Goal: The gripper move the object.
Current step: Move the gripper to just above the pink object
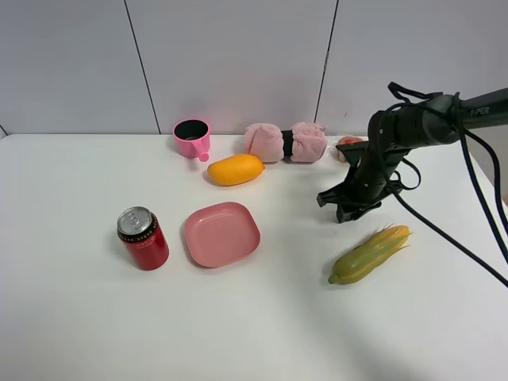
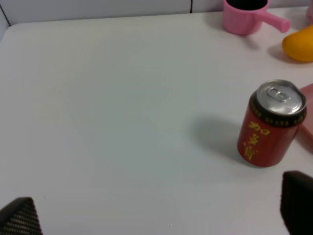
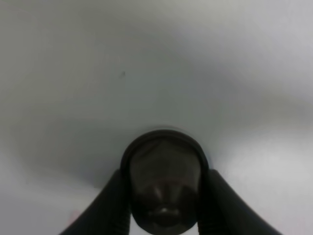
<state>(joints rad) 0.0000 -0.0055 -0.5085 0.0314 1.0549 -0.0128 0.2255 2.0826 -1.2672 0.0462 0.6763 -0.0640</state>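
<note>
Object (image 3: pixel 164 188): small dark knob, pinched between the two black fingers (image 3: pixel 113 205) of the right tool (image 3: pixel 164 176), one finger on each side. Wrist view shows pale worktop right behind it; can't tell if it's touching the surface or just above it. In the high view the object is hidden by the tool.

Right tool sits low over the worktop (image 1: pixel 79 317) on the right side, arm reaching in from the right edge with cables trailing. Corn cob (image 1: pixel 371 253) lies near it, toward the front. Pink plush piece (image 1: pixel 284 143) is behind it by the back wall, with a small reddish item (image 1: pixel 348 141) partly hidden by the arm.

Left tool (image 2: pixel 159 215): fingers spread wide, nothing between them, only the tips visible at the frame corners. Not visible in the high view.

Rest of the layout: pink plate (image 1: pixel 221 233) mid-worktop, red can (image 1: pixel 143 238) upright just left of it, not touching. Yellow-orange mango (image 1: pixel 235 169) behind the plate, pink cup (image 1: pixel 192 137) beside the mango at the back.
</note>
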